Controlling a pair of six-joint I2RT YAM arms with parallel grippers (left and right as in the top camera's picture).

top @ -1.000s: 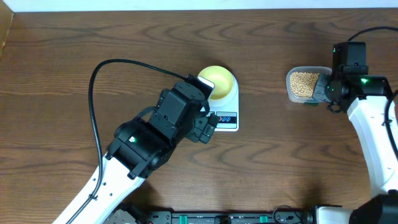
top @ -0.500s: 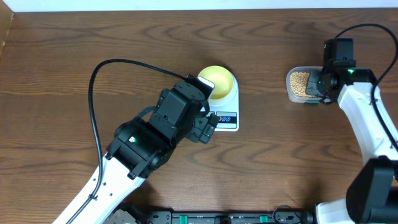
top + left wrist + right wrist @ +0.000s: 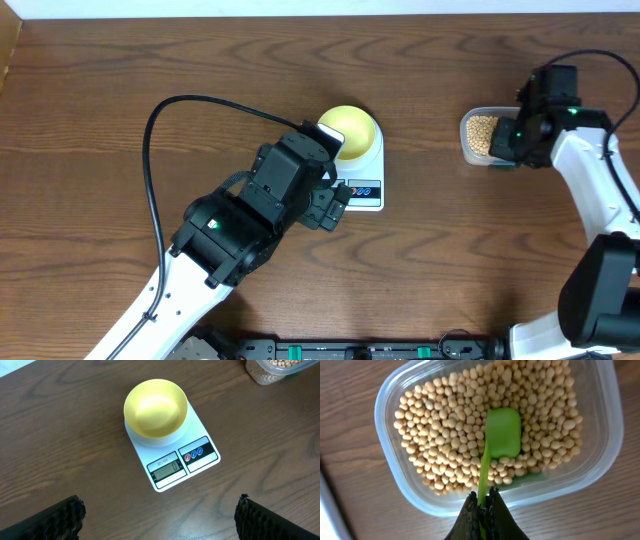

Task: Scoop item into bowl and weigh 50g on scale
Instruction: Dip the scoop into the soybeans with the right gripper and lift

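The pale yellow-green bowl (image 3: 351,130) stands empty on the white scale (image 3: 366,193); both also show in the left wrist view, the bowl (image 3: 156,407) above the scale's display (image 3: 167,468). Tan beans (image 3: 455,425) fill a clear plastic tub (image 3: 469,148). My right gripper (image 3: 482,502) is shut on the handle of a green spoon (image 3: 503,432), whose blade rests among the beans. In the overhead view the right gripper (image 3: 510,142) is at the tub's right side. My left gripper (image 3: 159,522) is open and empty, hovering in front of the scale.
The tub's corner shows at the top right of the left wrist view (image 3: 270,372). A black cable (image 3: 160,120) loops over the table to the left of the scale. The table's left edge is at the far left.
The right arm shifted slightly at the tub, and its wrist now covers more of the tub's right side. The left arm, bowl and scale have not moved.
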